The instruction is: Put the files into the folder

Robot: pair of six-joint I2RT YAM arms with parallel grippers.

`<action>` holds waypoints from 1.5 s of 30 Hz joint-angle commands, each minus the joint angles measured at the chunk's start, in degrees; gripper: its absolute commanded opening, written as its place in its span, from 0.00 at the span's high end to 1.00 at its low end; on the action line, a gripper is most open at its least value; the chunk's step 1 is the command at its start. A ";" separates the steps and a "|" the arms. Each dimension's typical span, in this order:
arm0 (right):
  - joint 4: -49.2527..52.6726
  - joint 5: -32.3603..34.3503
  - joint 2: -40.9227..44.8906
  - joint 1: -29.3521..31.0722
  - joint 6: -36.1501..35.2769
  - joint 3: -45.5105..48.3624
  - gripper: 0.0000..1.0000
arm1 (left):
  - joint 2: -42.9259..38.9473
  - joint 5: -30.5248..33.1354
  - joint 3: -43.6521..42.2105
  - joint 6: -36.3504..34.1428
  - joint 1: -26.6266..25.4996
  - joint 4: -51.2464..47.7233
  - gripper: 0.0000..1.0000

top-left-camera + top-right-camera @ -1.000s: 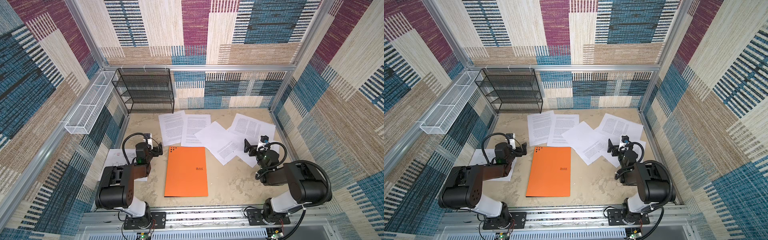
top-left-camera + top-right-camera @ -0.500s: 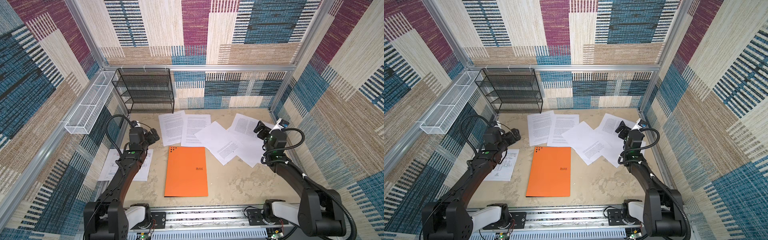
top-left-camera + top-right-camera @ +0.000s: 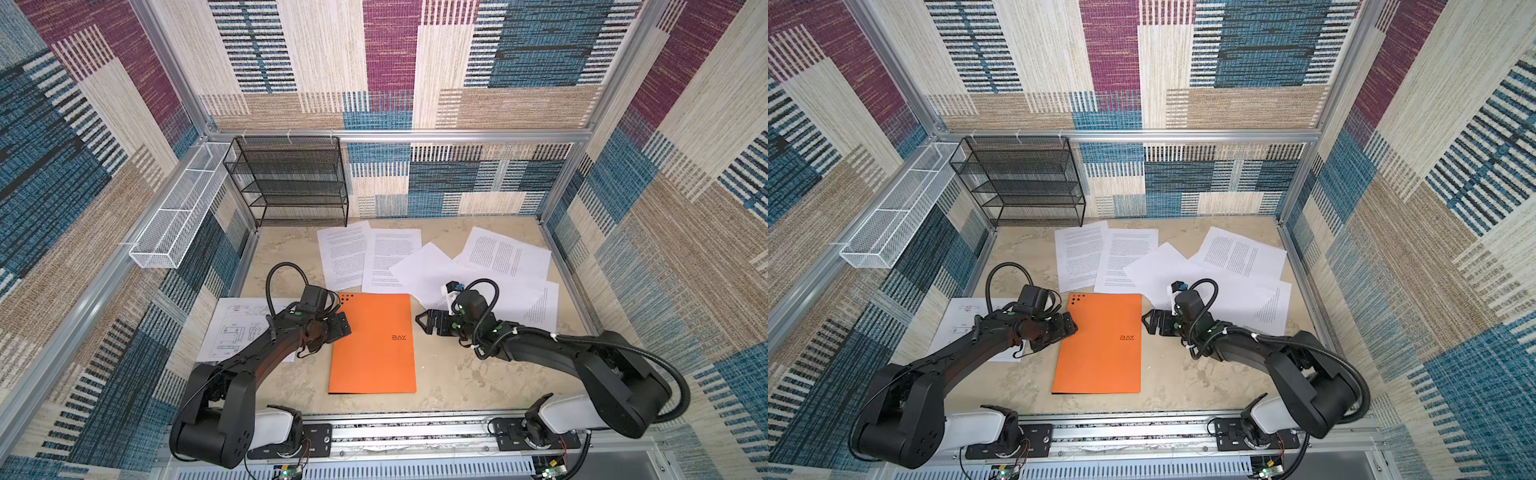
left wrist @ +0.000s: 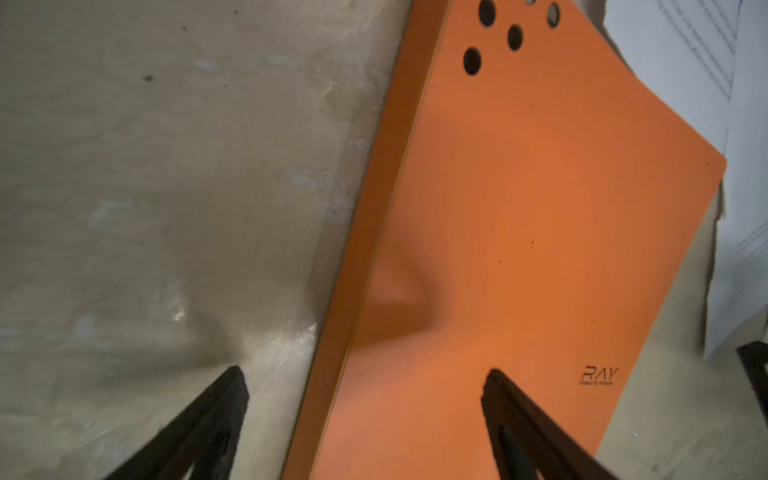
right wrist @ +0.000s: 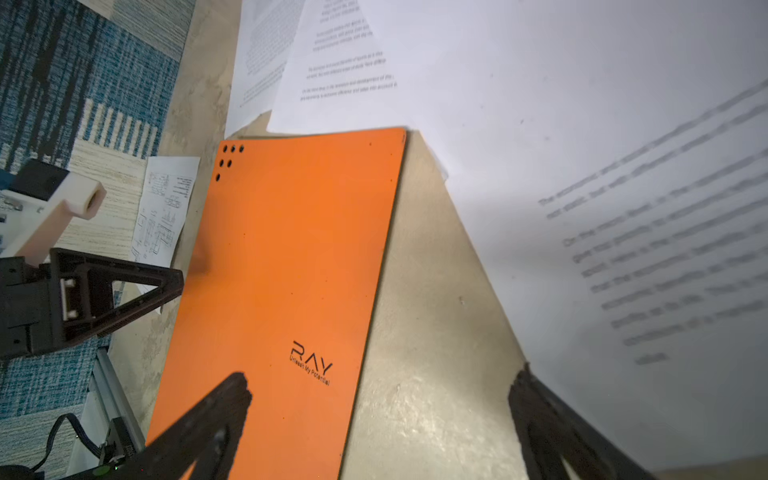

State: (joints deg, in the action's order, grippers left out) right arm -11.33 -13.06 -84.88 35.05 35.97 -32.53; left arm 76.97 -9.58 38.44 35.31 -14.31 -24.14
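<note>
The folder (image 3: 374,340) lies closed and flat on the surface (image 3: 449,374), with the files (image 3: 503,257) scattered behind and beside it. The left claw (image 4: 365,371) straddles its left edge and the right claw (image 5: 382,373) its right edge, both apart and empty. The flush cover may evade a fingertip, so the folder could skid into the files.

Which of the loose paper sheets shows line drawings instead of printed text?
The sheet left of the orange folder, partly under the left arm. The other sheets, behind and right of the folder, show no drawings.
</note>
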 commanded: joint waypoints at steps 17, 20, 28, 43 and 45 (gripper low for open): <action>-4.24 -8.05 -13.04 3.89 7.92 -9.46 0.00 | 9.05 -5.62 -2.19 2.29 -0.37 9.34 0.47; -3.57 -9.32 -11.88 3.90 8.68 -10.47 0.00 | 9.55 -5.97 -3.55 3.26 -0.55 10.65 0.47; 7.35 -6.57 -7.96 3.80 8.83 -16.02 0.00 | 10.13 -8.90 -4.25 5.21 -1.22 13.98 0.38; 18.06 0.95 -4.72 -2.24 6.67 -14.89 0.01 | 11.37 -10.20 -5.17 9.86 -1.57 16.76 0.36; 17.38 1.74 -4.77 -2.23 7.69 -13.11 0.00 | 10.97 -9.81 -5.17 9.63 -1.47 16.15 0.36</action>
State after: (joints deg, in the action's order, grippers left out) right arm 3.53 -14.94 -89.45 32.77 43.57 -46.92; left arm 87.35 -21.74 34.26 43.48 -15.66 4.69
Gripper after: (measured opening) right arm 0.995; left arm 0.639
